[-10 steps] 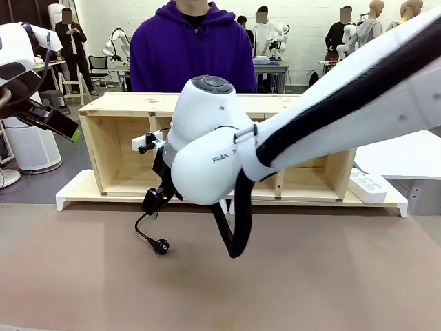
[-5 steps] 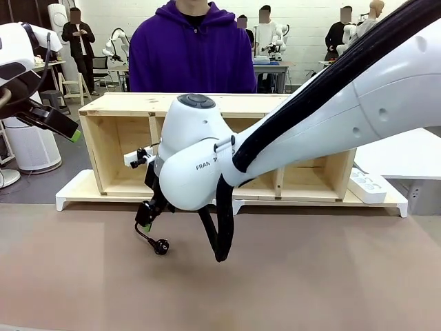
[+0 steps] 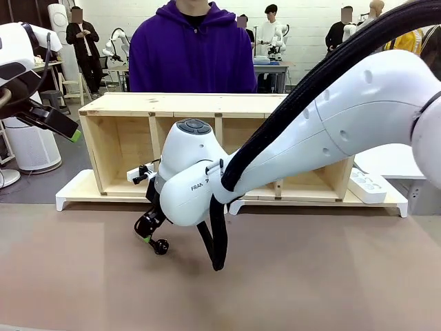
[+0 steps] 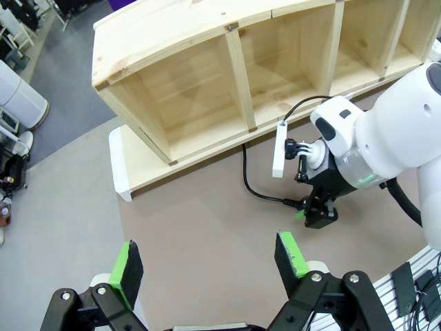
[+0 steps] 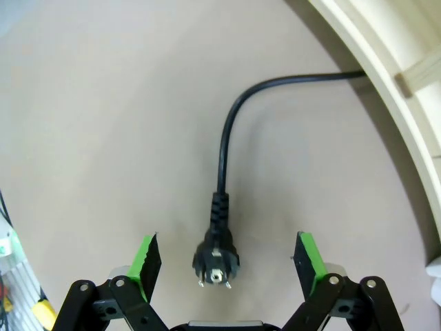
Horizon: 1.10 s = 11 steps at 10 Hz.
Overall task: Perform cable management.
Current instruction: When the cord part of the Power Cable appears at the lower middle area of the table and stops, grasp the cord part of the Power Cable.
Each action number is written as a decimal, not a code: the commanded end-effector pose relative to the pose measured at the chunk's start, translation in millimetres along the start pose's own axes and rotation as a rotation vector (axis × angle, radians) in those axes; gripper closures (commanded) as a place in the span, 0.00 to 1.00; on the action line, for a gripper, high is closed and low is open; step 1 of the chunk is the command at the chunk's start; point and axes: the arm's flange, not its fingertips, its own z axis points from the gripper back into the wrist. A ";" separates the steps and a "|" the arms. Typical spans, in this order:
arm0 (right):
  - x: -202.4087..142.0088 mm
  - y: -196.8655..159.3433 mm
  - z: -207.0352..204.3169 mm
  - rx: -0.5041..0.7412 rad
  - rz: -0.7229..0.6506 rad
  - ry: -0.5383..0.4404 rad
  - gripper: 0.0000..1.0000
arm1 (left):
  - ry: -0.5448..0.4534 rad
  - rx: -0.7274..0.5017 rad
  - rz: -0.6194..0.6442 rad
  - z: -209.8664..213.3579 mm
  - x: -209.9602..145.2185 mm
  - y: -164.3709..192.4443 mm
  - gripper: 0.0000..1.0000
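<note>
The cable (image 5: 224, 141) is a thin black cord lying on the brown tabletop. It curves out from under the wooden shelf (image 3: 172, 103) and ends in a round black plug (image 5: 217, 258). My right gripper (image 5: 227, 256) hangs open just over that plug, one green pad (image 5: 147, 256) on each side, not closed on it. In the front view the right gripper (image 3: 147, 227) sits low at centre-left with the plug (image 3: 160, 246) beside it. From the left wrist view, the cable (image 4: 251, 187) runs from the shelf to the right gripper (image 4: 318, 212). My left gripper (image 4: 207, 259) is open and empty, high above the table's left side.
A person in a purple hoodie (image 3: 193, 48) stands behind the shelf. The shelf rests on a white base board (image 3: 72, 196). A white power strip (image 3: 365, 185) lies at its right end. My right arm's thick ribbed hose (image 3: 219, 241) dangles near the plug.
My right arm has swung left and come down, bringing its open gripper from above the cord to just over the plug. The left arm has stayed still.
</note>
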 end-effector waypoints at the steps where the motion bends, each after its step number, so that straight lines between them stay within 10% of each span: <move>1: 14.6 2.1 -19.6 0.014 0.021 -0.009 0.00 | -0.008 0.005 -0.011 -0.5 1.3 0.8 0.00; 9: 17.0 -2.4 -45.7 0.028 -0.017 0.141 0.00 | -0.008 0.005 -0.011 -0.5 1.3 0.8 0.00; 11: 15.7 -2.7 -48.3 0.005 -0.009 0.176 0.19 | -0.008 0.005 -0.011 -0.5 1.3 0.8 0.00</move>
